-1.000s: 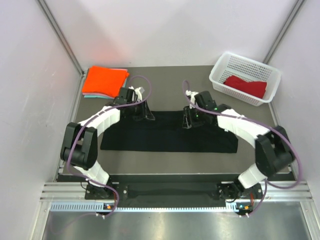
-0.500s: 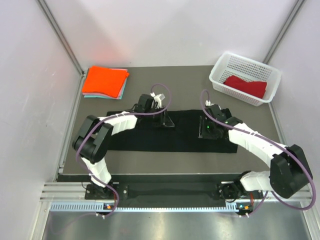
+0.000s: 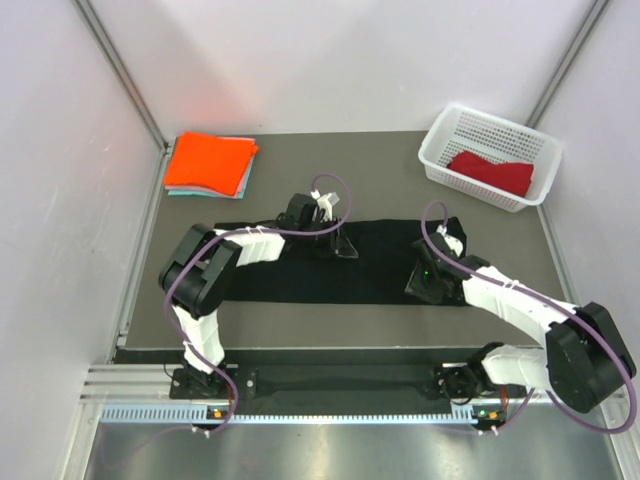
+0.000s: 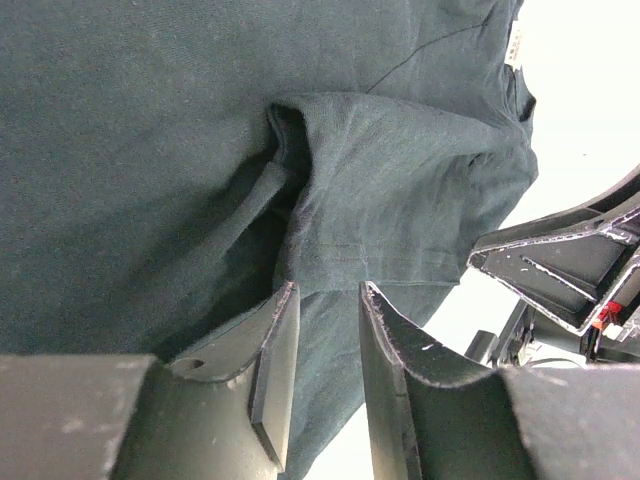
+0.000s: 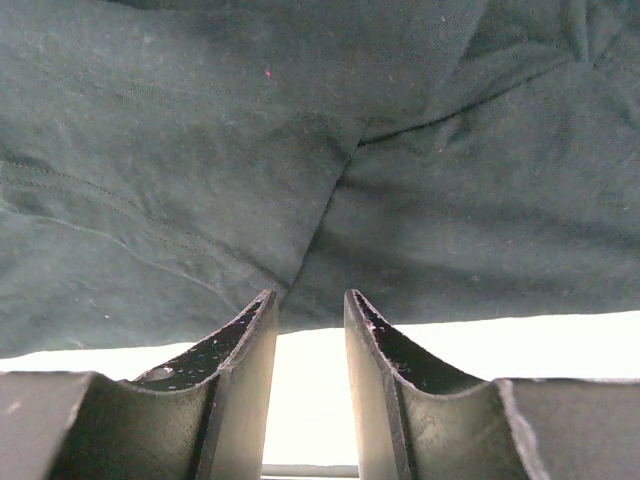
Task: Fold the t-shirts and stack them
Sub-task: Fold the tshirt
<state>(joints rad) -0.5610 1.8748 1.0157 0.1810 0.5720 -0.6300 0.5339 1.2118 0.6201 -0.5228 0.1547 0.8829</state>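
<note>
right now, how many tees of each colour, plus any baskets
black tee: 1
orange tee: 1
teal tee: 1
red tee: 1
basket: 1
total: 5

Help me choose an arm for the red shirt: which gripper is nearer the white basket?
Right. The right gripper is at the black t-shirt's right end, on the near side of the basket; the left gripper is over the shirt's middle, farther left.

Bright even overhead light, soft shadows, wrist-view backgrounds blown out
</note>
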